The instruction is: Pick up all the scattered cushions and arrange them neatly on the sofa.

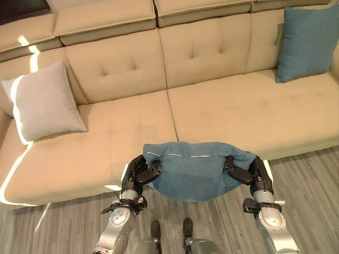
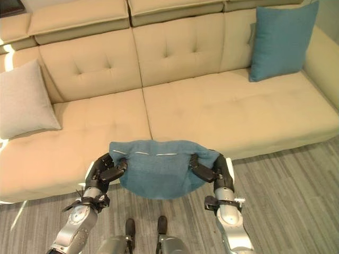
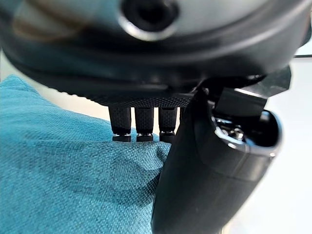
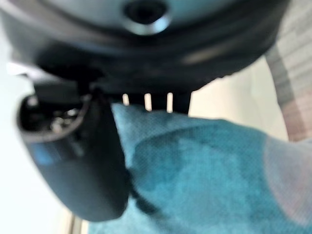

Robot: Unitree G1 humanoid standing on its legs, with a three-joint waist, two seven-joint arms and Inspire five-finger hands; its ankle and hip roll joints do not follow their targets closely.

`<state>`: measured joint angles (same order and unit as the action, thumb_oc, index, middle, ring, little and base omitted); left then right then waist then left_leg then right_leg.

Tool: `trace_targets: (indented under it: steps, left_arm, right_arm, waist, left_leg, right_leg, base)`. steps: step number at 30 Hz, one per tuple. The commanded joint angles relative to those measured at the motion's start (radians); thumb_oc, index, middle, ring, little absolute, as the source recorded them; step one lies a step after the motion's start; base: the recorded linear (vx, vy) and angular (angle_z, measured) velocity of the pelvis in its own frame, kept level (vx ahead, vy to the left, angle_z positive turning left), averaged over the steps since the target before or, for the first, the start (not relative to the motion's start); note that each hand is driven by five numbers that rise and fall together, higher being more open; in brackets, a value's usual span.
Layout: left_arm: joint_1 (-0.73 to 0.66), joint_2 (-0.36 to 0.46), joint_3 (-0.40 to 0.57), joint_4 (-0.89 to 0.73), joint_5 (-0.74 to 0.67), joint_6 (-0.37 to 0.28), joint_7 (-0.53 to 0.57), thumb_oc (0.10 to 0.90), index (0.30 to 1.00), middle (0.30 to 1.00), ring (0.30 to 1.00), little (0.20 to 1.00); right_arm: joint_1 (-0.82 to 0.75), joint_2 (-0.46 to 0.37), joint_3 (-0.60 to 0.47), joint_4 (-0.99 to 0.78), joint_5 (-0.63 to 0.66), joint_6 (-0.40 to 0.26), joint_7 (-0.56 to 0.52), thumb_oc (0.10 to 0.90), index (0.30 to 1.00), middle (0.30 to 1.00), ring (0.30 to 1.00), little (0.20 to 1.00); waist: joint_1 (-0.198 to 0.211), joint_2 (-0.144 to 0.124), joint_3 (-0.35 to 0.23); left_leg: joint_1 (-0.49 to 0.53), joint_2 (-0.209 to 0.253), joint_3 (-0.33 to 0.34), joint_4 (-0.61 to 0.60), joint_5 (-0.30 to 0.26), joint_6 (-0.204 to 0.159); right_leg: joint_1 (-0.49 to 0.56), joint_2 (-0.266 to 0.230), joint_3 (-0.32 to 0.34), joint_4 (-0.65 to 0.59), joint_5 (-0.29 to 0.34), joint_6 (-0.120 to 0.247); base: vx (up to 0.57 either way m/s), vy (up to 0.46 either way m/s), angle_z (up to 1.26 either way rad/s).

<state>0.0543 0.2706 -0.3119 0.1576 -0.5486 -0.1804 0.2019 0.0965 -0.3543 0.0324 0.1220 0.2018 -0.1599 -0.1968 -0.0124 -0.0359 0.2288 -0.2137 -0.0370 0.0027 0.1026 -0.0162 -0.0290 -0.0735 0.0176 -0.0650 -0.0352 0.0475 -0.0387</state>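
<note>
Nearest: the teal woven-fabric square cushion [image 1: 197, 172] hangs between both hands, above the grey wood-plank floor [image 1: 312, 180] just in front of the sofa's front edge. Left hand [image 1: 142, 173] has thumb and fingers curled round the cushion's left end; right hand [image 1: 244, 172] pinches the right end the same way. Both wrist views show fingers behind the cloth w/ the thumb pressed on the front, so each grip is closed on fabric.

Step in hand, by my read: carry it fwd and set it on the seat. To do it well: keep both hands level so the cushion doesn't sag or twist, lift its lower edge clear of the seat front, reach in over the middle seam, stand it against the backrest, then let go w/ both hands together. The gap between the other 2 cushions looks like the tidy spot. Risk: soft fill bulges below the grips and may catch the sofa edge.

Textures: the held cushion is coarse weave, limp, w/ a pale line along its top edge, likely a zip or seam.

Further back: the beige upholstered sofa [image 1: 233, 114], smooth, w/ button-tufted backrest. Pale grey fabric square cushion [image 1: 45, 100] leans at the left end; a 2nd teal fabric cushion [image 1: 307, 42] stands upright at the far right against the backrest.
</note>
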Motion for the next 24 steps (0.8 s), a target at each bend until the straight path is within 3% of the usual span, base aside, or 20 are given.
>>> trace_targets:
  steps: [1,5,7,8,13,15,18,19,24]
  left_arm:
    - [-0.054,0.011,0.012,-0.122,0.031,-0.104,-0.070,0.400,0.300,0.300,0.300,0.300]
    - [-0.045,0.026,0.023,-0.132,0.032,-0.098,-0.072,0.400,0.300,0.300,0.300,0.300]
    - [-0.040,0.036,0.033,-0.138,0.036,-0.096,-0.069,0.400,0.300,0.300,0.300,0.300]
    - [-0.038,0.045,0.042,-0.139,0.036,-0.097,-0.060,0.400,0.300,0.300,0.300,0.300]
    - [-0.038,0.049,0.054,-0.140,0.039,-0.102,-0.055,0.400,0.300,0.300,0.300,0.300]
    - [-0.036,0.036,0.051,-0.131,0.036,-0.109,-0.066,0.400,0.300,0.300,0.300,0.300]
    - [-0.038,0.030,0.048,-0.128,0.032,-0.109,-0.067,0.400,0.300,0.300,0.300,0.300]
    - [-0.040,0.026,0.051,-0.126,0.032,-0.112,-0.065,0.400,0.300,0.300,0.300,0.300]
    - [-0.041,0.015,0.052,-0.118,0.028,-0.120,-0.071,0.400,0.300,0.300,0.300,0.300]
  right_arm:
    - [-0.067,0.011,-0.004,-0.134,0.013,-0.127,0.011,0.400,0.300,0.300,0.300,0.300]
    - [-0.072,0.030,0.006,-0.133,0.009,-0.120,0.023,0.400,0.300,0.300,0.300,0.300]
    - [-0.081,0.043,0.011,-0.133,0.002,-0.119,0.026,0.400,0.300,0.300,0.300,0.300]
    - [-0.090,0.056,0.024,-0.132,0.000,-0.117,0.032,0.400,0.300,0.300,0.300,0.300]
    - [-0.087,0.072,0.031,-0.140,0.000,-0.121,0.041,0.400,0.300,0.300,0.300,0.300]
    - [-0.089,0.069,0.026,-0.138,-0.011,-0.122,0.040,0.400,0.300,0.300,0.300,0.300]
    - [-0.098,0.061,0.028,-0.133,-0.011,-0.123,0.037,0.400,0.300,0.300,0.300,0.300]
    - [-0.103,0.057,0.031,-0.134,-0.009,-0.124,0.034,0.400,0.300,0.300,0.300,0.300]
    - [-0.096,0.051,0.033,-0.139,-0.016,-0.126,0.036,0.400,0.300,0.300,0.300,0.300]
  waist:
    - [-0.001,-0.018,-0.151]
    - [0.011,-0.021,-0.162]
    - [0.013,-0.022,-0.154]
    - [0.013,-0.020,-0.139]
    - [0.010,-0.009,-0.120]
    - [0.001,-0.001,-0.128]
    - [-0.010,0.000,-0.130]
    - [-0.019,-0.001,-0.124]
    - [-0.029,-0.010,-0.122]
  left_leg:
    - [0.054,-0.004,0.000,-0.004,-0.009,-0.010]
    - [0.104,0.001,0.034,-0.031,-0.025,0.014]
    - [0.126,0.004,0.048,-0.029,-0.038,0.032]
    - [0.146,0.008,0.056,-0.030,-0.045,0.048]
    - [0.165,0.012,0.049,-0.037,-0.052,0.065]
    - [0.208,0.002,0.029,-0.081,-0.061,0.065]
    - [0.236,-0.004,0.019,-0.104,-0.072,0.061]
    - [0.257,-0.007,0.006,-0.109,-0.083,0.056]
    - [0.297,-0.010,-0.020,-0.103,-0.118,0.042]
  right_leg:
    - [0.152,-0.040,0.002,0.034,-0.127,0.133]
    - [0.140,-0.060,0.012,0.104,-0.144,0.156]
    - [0.103,-0.074,0.013,0.207,-0.125,0.185]
    - [0.048,-0.084,0.015,0.320,-0.088,0.216]
    - [-0.023,-0.099,0.000,0.426,-0.066,0.226]
    - [-0.046,-0.099,-0.012,0.313,-0.090,0.198]
    - [-0.075,-0.098,-0.005,0.200,-0.055,0.198]
    - [-0.108,-0.104,-0.005,0.126,-0.015,0.210]
    - [-0.089,-0.109,-0.006,0.079,0.020,0.215]
  base:
    - [0.21,0.114,-0.69]
    - [0.14,0.132,-0.45]
    - [0.11,0.148,-0.41]
    - [0.06,0.107,-0.31]
    - [0.04,0.062,-0.10]
    - [0.22,-0.008,0.05]
    - [0.18,-0.057,0.02]
    - [0.13,-0.060,0.10]
    - [0.18,-0.132,0.29]
